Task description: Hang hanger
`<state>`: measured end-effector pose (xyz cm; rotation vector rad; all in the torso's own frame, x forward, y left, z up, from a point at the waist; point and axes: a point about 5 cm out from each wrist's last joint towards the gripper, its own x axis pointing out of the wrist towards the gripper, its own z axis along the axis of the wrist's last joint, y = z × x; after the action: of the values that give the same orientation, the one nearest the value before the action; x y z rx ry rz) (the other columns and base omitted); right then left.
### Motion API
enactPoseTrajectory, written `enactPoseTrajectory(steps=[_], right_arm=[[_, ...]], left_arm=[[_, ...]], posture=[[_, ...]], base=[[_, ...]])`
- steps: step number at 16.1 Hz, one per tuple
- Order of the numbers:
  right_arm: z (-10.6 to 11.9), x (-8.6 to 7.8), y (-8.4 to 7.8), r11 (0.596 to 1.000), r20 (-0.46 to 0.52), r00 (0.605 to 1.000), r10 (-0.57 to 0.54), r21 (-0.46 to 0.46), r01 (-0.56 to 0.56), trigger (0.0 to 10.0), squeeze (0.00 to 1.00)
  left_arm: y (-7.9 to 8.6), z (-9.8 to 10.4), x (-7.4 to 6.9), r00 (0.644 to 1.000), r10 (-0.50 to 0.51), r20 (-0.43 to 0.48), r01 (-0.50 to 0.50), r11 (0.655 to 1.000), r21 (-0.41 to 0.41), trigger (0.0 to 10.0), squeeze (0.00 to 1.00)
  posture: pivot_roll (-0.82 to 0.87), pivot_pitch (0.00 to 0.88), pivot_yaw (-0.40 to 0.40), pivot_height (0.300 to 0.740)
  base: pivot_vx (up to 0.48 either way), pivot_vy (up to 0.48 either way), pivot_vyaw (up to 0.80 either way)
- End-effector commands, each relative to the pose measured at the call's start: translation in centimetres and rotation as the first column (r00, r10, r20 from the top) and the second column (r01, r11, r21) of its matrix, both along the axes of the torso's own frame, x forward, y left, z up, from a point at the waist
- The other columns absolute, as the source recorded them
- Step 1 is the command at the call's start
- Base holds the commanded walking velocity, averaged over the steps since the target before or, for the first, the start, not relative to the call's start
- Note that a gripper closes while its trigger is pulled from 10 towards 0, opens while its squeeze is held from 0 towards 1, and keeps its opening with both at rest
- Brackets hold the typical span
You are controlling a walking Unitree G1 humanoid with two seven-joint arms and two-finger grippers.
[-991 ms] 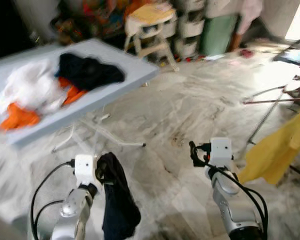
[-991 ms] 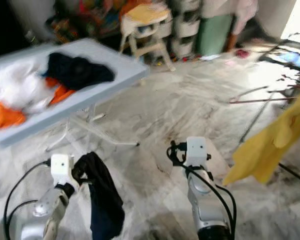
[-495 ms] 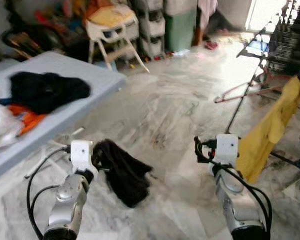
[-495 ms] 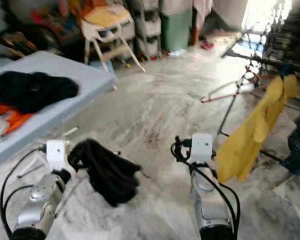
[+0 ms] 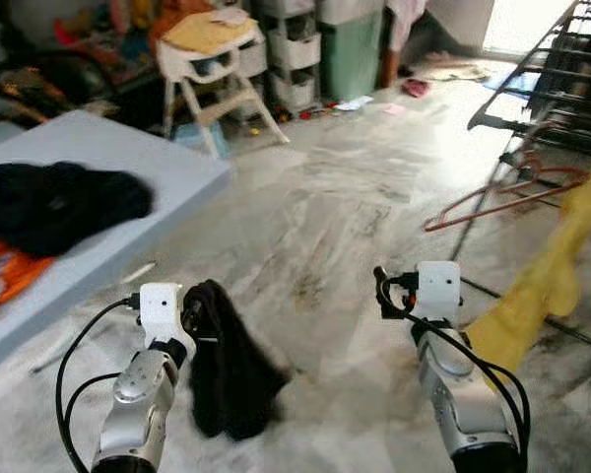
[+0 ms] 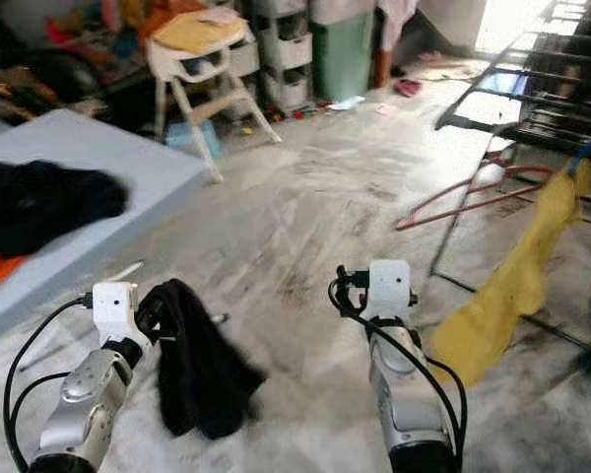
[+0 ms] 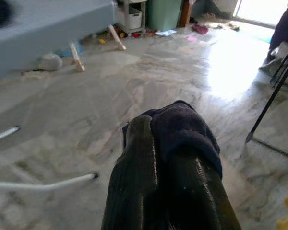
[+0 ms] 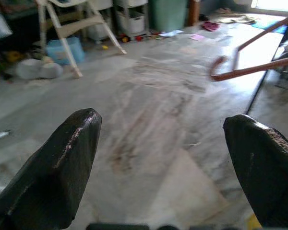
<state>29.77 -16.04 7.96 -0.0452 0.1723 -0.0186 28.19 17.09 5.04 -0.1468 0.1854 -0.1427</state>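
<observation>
My left gripper is shut on a black garment that hangs down from it above the floor; in the left wrist view the dark cloth is bunched over the fingers. Whether a hanger is inside the cloth I cannot tell. My right gripper is held out at the same height, open, with nothing between its fingers. A pink hanger hangs low on the black drying rack at the far right, beside a yellow garment.
A grey-blue table on the left carries black clothes and an orange piece. A white high chair, drawers and a green bin line the back wall. Marble floor lies ahead.
The whole view has turned right: table slid left, drying rack came nearer. The black garment, swung out sideways half a second ago, now hangs straight down from my left gripper.
</observation>
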Motion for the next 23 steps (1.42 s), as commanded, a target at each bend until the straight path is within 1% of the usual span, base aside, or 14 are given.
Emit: enactPoseTrajectory(steps=[1, 2, 3, 5, 7, 8, 9, 10, 11, 13, 14, 17, 20, 23], right_arm=[[-0.1, 0.1, -0.1, 1.000, -0.018, 1.000, -0.002, -0.013, 0.002, 10.0, 0.00], [-0.3, 0.1, 0.0, 0.999, -0.040, 0.999, 0.003, -0.036, -0.005, 10.0, 0.00], [-0.5, 0.2, 0.7, 0.998, -0.066, 0.997, 0.050, -0.024, -0.052, 10.0, 0.00], [-0.2, 0.5, 1.2, 0.990, -0.042, 0.993, 0.109, -0.081, -0.112, 10.0, 0.00], [-0.2, 0.8, 1.8, 0.982, -0.054, 0.984, 0.170, -0.070, -0.174, 10.0, 0.00], [-0.2, 0.9, 1.9, 0.978, -0.060, 0.982, 0.181, -0.092, -0.186, 10.0, 0.00], [-0.3, 1.0, 1.8, 0.978, -0.076, 0.982, 0.172, -0.104, -0.179, 10.0, 0.00], [-0.2, 1.0, 2.0, 0.979, -0.074, 0.979, 0.189, -0.063, -0.193, 10.0, 0.00], [0.1, 1.0, 2.3, 0.981, -0.050, 0.981, 0.190, -0.030, -0.191, 10.0, 0.00], [-0.4, 0.6, 2.2, 0.989, -0.067, 0.986, 0.150, 0.005, -0.150, 10.0, 0.00], [-0.5, 0.4, 2.2, 0.991, -0.064, 0.989, 0.137, 0.024, -0.135, 10.0, 0.00], [-1.0, -0.3, 1.7, 0.995, -0.069, 0.993, 0.098, 0.028, -0.096, 10.0, 0.00], [-0.9, -0.5, 1.6, 0.997, -0.063, 0.995, 0.078, 0.030, -0.076, 10.0, 0.00], [-0.6, -0.4, 1.4, 0.998, -0.050, 0.997, 0.054, 0.026, -0.053, 10.0, 0.00]], left_arm=[[0.1, 0.2, 0.0, 1.000, 0.018, 0.009, -0.018, 1.000, 0.012, 10.0, 0.00], [0.3, 0.0, -0.1, 0.999, 0.050, 0.000, -0.050, 0.999, 0.015, 10.0, 0.00], [0.2, 0.0, -0.4, 0.995, 0.101, 0.010, -0.101, 0.995, -0.012, 10.0, 0.00], [-0.1, -0.1, -0.8, 0.990, 0.137, 0.009, -0.137, 0.990, -0.041, 10.0, 0.00], [-0.2, -0.5, -1.5, 0.983, 0.183, -0.005, -0.183, 0.981, -0.064, 10.0, 0.00], [-0.2, -0.8, -1.7, 0.980, 0.198, -0.015, -0.198, 0.978, -0.069, 10.0, 0.00], [-0.3, -0.8, -1.8, 0.983, 0.186, -0.010, -0.186, 0.979, -0.082, 10.0, 0.00], [-0.3, -0.6, -1.9, 0.985, 0.173, 0.003, -0.172, 0.981, -0.092, 10.0, 0.00], [-0.3, -0.4, -1.8, 0.989, 0.149, 0.008, -0.148, 0.986, -0.078, 10.0, 0.00], [0.1, 0.2, -1.1, 0.992, 0.121, 0.022, -0.119, 0.990, -0.070, 10.0, 0.00], [0.3, 0.3, -0.8, 0.993, 0.115, 0.020, -0.113, 0.991, -0.066, 10.0, 0.00], [0.5, 0.7, 0.1, 0.996, 0.083, 0.016, -0.082, 0.995, -0.050, 10.0, 0.00], [0.5, 0.7, 0.4, 0.998, 0.057, 0.014, -0.057, 0.997, -0.046, 10.0, 0.00], [0.2, 0.7, 0.6, 0.999, 0.036, 0.008, -0.036, 0.998, -0.042, 10.0, 0.00]], posture=[[-0.14, 0.000, 0.069, 0.740], [-0.13, 0.000, 0.049, 0.740], [-0.11, 0.000, 0.003, 0.740], [-0.10, 0.000, -0.049, 0.740], [-0.08, 0.000, -0.091, 0.740], [-0.08, 0.000, -0.093, 0.740], [-0.08, 0.000, -0.093, 0.740], [-0.07, 0.000, -0.085, 0.740], [-0.08, 0.000, -0.061, 0.740], [-0.09, 0.000, -0.020, 0.740], [-0.10, 0.000, -0.006, 0.740], [-0.12, 0.000, 0.032, 0.740], [-0.14, 0.000, 0.049, 0.740], [-0.14, 0.000, 0.062, 0.740]], base=[[0.000, 0.000, 0.00], [0.000, 0.000, 0.00], [0.000, 0.000, 0.00], [0.000, 0.000, 0.00], [0.000, 0.000, 0.00], [0.000, 0.000, 0.00], [0.000, 0.000, 0.00], [0.000, 0.000, 0.00], [0.000, 0.000, 0.00], [0.000, 0.000, 0.00], [0.000, 0.319, -0.80], [0.000, 0.356, -0.80], [0.000, 0.386, -0.80], [0.242, 0.410, -0.80]])
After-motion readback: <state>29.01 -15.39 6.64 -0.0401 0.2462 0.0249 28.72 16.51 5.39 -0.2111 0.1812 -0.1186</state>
